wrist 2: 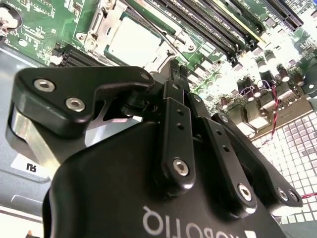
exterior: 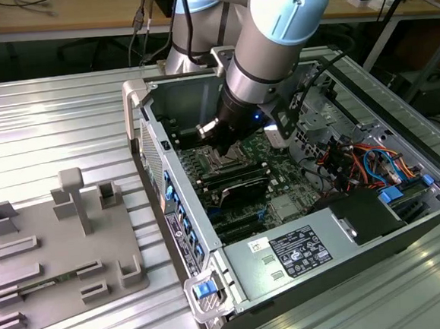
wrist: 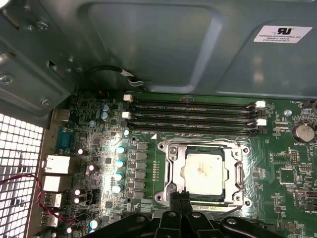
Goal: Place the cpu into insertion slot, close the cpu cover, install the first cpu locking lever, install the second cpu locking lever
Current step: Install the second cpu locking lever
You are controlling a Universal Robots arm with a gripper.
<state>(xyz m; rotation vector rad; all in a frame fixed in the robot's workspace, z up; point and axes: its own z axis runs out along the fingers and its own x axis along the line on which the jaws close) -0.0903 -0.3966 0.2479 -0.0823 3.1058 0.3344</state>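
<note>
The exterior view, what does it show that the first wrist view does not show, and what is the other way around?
The exterior view alone shows the grey tray with holders beside the open computer case, and the arm reaching into it. The first wrist view alone shows the cpu lying in the insertion slot with the cpu cover down around it, next to four memory slots. Both show the green motherboard and the claw at the socket.
</note>
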